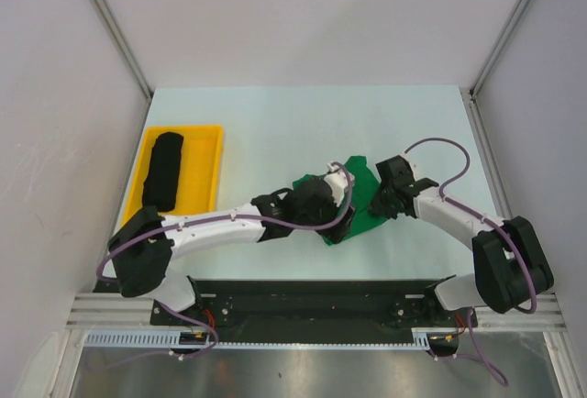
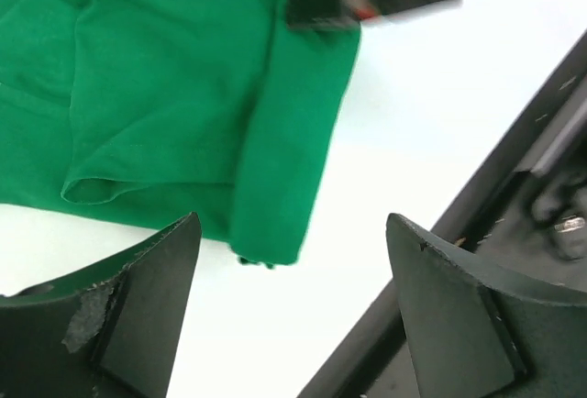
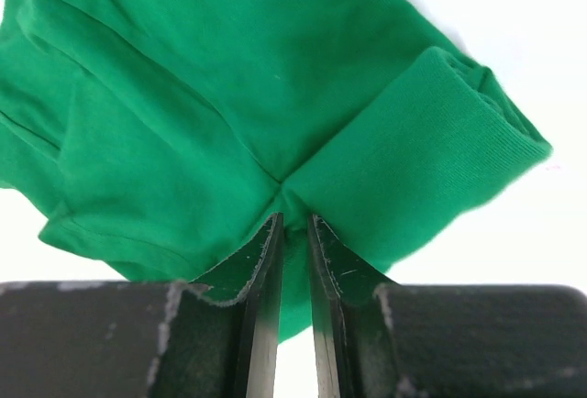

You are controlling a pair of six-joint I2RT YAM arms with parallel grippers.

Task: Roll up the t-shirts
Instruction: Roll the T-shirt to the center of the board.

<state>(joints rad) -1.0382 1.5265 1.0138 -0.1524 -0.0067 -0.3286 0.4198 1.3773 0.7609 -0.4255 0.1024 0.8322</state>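
Right wrist shows the right gripper (image 3: 293,222) pinching the green t-shirt (image 3: 202,77), seemingly anchoring its fold, while the left gripper (image 2: 292,233) hangs spread beside it.

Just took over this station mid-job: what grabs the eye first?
The green t-shirt, bunched mid-table, with the right claw pinched shut on a fold. The left claw stands wide open beside it, empty. A rolled black t-shirt lies in the yellow tray at the table's left side.

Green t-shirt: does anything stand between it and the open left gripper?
Nothing visible does. The left gripper is open just over a corner of the green t-shirt, with only the table showing beside it. The right gripper pinches the cloth at another spot.
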